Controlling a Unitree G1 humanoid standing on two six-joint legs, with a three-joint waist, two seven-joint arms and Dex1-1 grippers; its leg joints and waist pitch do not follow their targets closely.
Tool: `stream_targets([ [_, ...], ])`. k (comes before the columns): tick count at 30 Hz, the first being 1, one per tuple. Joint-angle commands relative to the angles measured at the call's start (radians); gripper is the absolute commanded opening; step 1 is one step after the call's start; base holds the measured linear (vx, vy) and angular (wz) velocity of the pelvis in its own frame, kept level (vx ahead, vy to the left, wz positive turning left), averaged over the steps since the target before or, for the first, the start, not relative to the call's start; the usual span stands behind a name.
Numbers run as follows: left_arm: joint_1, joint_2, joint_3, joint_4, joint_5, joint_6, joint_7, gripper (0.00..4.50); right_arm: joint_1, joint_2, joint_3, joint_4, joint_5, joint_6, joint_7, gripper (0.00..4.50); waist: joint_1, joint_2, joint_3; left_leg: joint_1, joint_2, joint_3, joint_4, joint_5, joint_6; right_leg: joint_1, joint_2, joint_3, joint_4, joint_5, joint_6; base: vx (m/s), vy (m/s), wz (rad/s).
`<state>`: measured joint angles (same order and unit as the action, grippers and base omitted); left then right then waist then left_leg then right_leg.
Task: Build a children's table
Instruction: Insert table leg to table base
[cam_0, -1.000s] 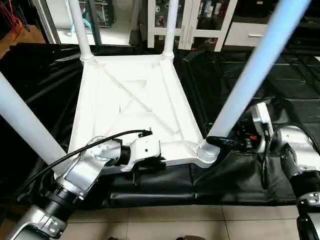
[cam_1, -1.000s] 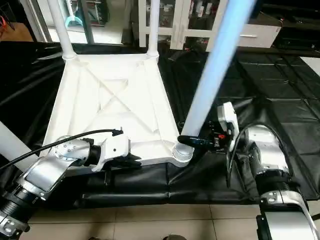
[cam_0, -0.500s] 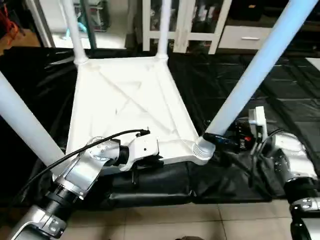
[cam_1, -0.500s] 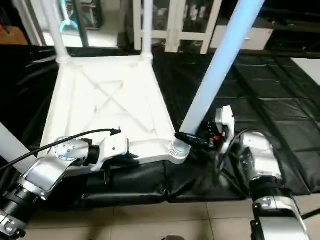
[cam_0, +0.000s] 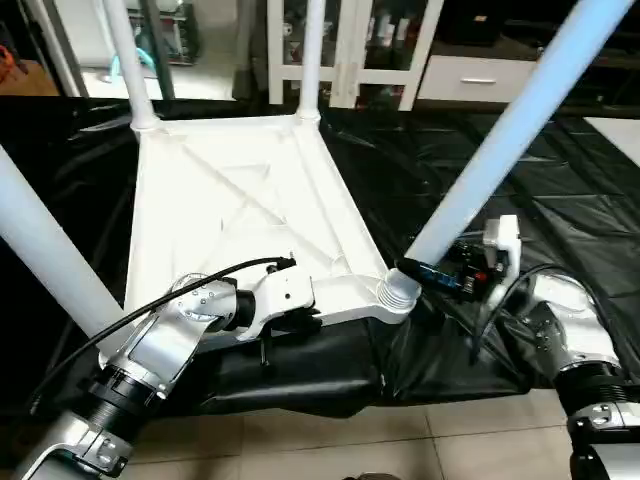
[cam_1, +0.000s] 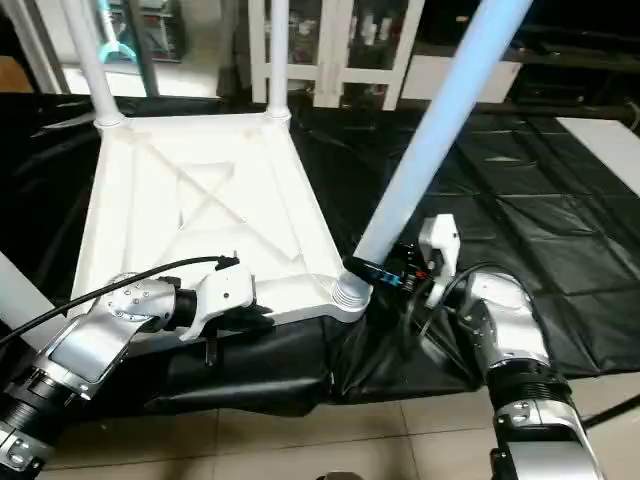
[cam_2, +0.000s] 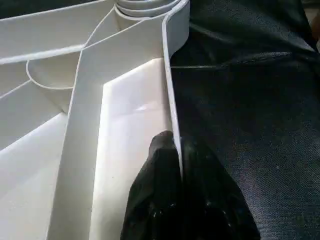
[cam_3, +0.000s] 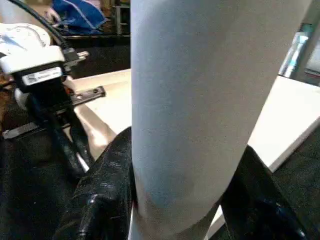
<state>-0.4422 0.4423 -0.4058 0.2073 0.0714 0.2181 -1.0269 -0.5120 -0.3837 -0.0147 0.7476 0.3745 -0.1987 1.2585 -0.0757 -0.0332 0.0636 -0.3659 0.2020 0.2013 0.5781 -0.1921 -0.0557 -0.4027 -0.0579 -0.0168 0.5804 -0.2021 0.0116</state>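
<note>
The white table top (cam_0: 240, 215) lies upside down on the black sheet (cam_0: 560, 180), ribs up, all four legs in their corner sockets. Left gripper (cam_2: 177, 165) is pinched tight on the top's near rim, around six o'clock. Right gripper (cam_3: 180, 200) is clamped round the base of the near-right leg (cam_0: 500, 140), at four o'clock, just above its socket (cam_0: 397, 293).

White plastic top (cam_0: 240, 215) with diagonal ribs crossing its underside, white legs — the one at 2 o'clock (cam_0: 510, 130) tinted pale blue, glossy black sheet (cam_0: 470, 180) creased in squares, silver forearms with black claws, beige tiled floor (cam_0: 300, 440) at 6 o'clock.
</note>
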Motion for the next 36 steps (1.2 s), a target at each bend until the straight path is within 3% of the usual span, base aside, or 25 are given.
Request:
stream_targets([
  [1,0.014,-0.030,-0.035,-0.023,-0.035,-0.014,-0.033,0.00,0.058,-0.013,0.053,0.140,-0.184,0.070,-0.184,1.83,-0.011,0.007,-0.009,0.017,0.035,-0.044,-0.095,-0.583,-0.027,-0.018,-0.062,0.022,-0.110,-0.620,-0.127,0.000,0.000,0.00],
  [4,0.010,-0.048,-0.031,-0.026,-0.029,0.002,-0.008,0.00,0.032,0.012,0.054,0.145,-0.193,0.108,-0.277,1.83,-0.018,0.006,-0.008,0.015,0.032,-0.050,-0.097,-0.597,-0.032,-0.019,-0.064,0.022,-0.113,-0.640,-0.115,0.000,0.000,0.00],
  [7,-0.008,-0.074,-0.020,-0.007,0.003,0.030,0.058,0.00,0.031,0.044,0.052,0.135,-0.201,0.126,-0.387,1.83,-0.024,0.001,-0.004,0.024,0.029,-0.050,-0.094,-0.616,-0.028,-0.031,-0.064,0.023,-0.123,-0.685,-0.098,0.000,0.000,0.00],
  [10,-0.021,-0.106,-0.006,0.006,0.014,0.069,0.110,0.00,0.029,0.077,0.035,0.145,-0.201,0.133,-0.496,1.83,-0.035,0.004,-0.001,0.026,0.024,-0.058,-0.094,-0.647,-0.033,-0.037,-0.062,0.018,-0.128,-0.729,-0.076,0.000,0.000,0.00],
  [13,-0.036,-0.139,0.001,0.015,0.030,0.110,0.164,0.00,0.024,0.116,0.010,0.158,-0.197,0.130,-0.614,1.83,-0.045,0.004,0.003,0.020,0.021,-0.070,-0.099,-0.671,-0.032,-0.033,-0.065,0.012,-0.132,-0.739,-0.065,0.000,0.000,0.00],
  [15,-0.050,-0.182,0.016,0.011,0.042,0.167,0.224,0.00,0.013,0.168,-0.021,0.174,-0.183,0.130,-0.740,1.83,-0.048,0.013,0.003,0.019,0.021,-0.074,-0.104,-0.670,-0.032,-0.028,-0.067,0.011,-0.131,-0.706,-0.070,0.000,0.000,0.00],
  [17,-0.064,-0.221,0.035,0.008,0.043,0.217,0.272,0.00,0.000,0.207,-0.039,0.191,-0.171,0.134,-0.828,1.83,-0.057,0.010,0.000,0.018,0.021,-0.072,-0.108,-0.656,-0.034,-0.027,-0.064,0.011,-0.131,-0.650,-0.087,0.000,0.000,0.00],
  [19,-0.083,-0.259,0.056,0.009,0.044,0.264,0.322,0.00,-0.016,0.235,-0.042,0.208,-0.170,0.136,-0.891,1.83,-0.060,0.016,0.003,0.014,0.019,-0.072,-0.109,-0.653,-0.031,-0.025,-0.066,0.011,-0.128,-0.618,-0.098,0.000,0.000,0.00],
  [20,-0.097,-0.287,0.072,0.009,0.047,0.298,0.364,0.00,-0.028,0.253,-0.041,0.223,-0.174,0.136,-0.933,1.83,-0.066,0.013,0.003,0.013,0.019,-0.069,-0.108,-0.646,-0.034,-0.027,-0.065,0.013,-0.124,-0.598,-0.107,0.000,0.000,0.00],
  [22,-0.123,-0.349,0.103,0.010,0.053,0.360,0.448,0.00,-0.055,0.289,-0.033,0.250,-0.188,0.133,-1.007,1.83,-0.069,0.015,-0.001,0.007,0.018,-0.068,-0.107,-0.613,-0.031,-0.019,-0.065,0.015,-0.120,-0.546,-0.120,0.000,0.000,0.00],
  [25,-0.153,-0.422,0.132,0.010,0.065,0.420,0.538,0.00,-0.091,0.337,-0.025,0.283,-0.216,0.129,-1.090,1.83,-0.064,0.017,-0.014,-0.006,0.021,-0.054,-0.105,-0.475,-0.018,-0.003,-0.062,0.024,-0.103,-0.325,-0.171,0.018,0.002,0.00],
  [26,-0.159,-0.435,0.134,0.010,0.071,0.429,0.555,0.00,-0.100,0.349,-0.022,0.289,-0.225,0.126,-1.108,1.83,-0.059,0.009,-0.020,-0.011,0.020,-0.047,-0.101,-0.403,0.004,0.007,-0.063,0.025,-0.099,-0.235,-0.190,0.054,0.006,0.00],
  [28,-0.165,-0.451,0.132,0.011,0.084,0.434,0.584,0.00,-0.120,0.367,-0.010,0.297,-0.240,0.118,-1.126,1.83,-0.054,0.010,-0.017,-0.008,0.020,-0.037,-0.096,-0.373,0.037,0.002,-0.061,0.026,-0.102,-0.223,-0.200,0.000,0.000,0.00],
  [29,-0.162,-0.449,0.130,0.010,0.087,0.434,0.586,0.00,-0.128,0.370,-0.008,0.298,-0.240,0.116,-1.125,1.83,-0.056,0.010,-0.016,-0.010,0.020,-0.039,-0.097,-0.383,0.042,0.003,-0.062,0.025,-0.103,-0.262,-0.198,0.000,0.000,0.00],
  [34,-0.149,-0.432,0.130,-0.004,0.091,0.449,0.586,0.00,-0.145,0.367,-0.022,0.311,-0.238,0.106,-1.110,1.83,-0.056,0.010,-0.016,-0.013,0.022,-0.042,-0.100,-0.398,0.028,0.002,-0.060,0.023,-0.105,-0.312,-0.174,0.000,0.000,0.00],
  [35,-0.142,-0.419,0.131,-0.008,0.093,0.451,0.585,0.00,-0.150,0.362,-0.030,0.314,-0.237,0.099,-1.091,1.83,-0.057,0.005,-0.016,-0.013,0.023,-0.043,-0.100,-0.407,0.027,0.002,-0.060,0.023,-0.104,-0.325,-0.172,0.000,0.000,0.00],
  [36,-0.137,-0.408,0.130,-0.011,0.095,0.451,0.580,0.00,-0.153,0.356,-0.026,0.312,-0.240,0.089,-1.067,1.83,-0.056,0.008,-0.017,-0.012,0.023,-0.044,-0.100,-0.406,0.027,0.003,-0.060,0.023,-0.104,-0.324,-0.171,0.000,0.000,0.00],
])
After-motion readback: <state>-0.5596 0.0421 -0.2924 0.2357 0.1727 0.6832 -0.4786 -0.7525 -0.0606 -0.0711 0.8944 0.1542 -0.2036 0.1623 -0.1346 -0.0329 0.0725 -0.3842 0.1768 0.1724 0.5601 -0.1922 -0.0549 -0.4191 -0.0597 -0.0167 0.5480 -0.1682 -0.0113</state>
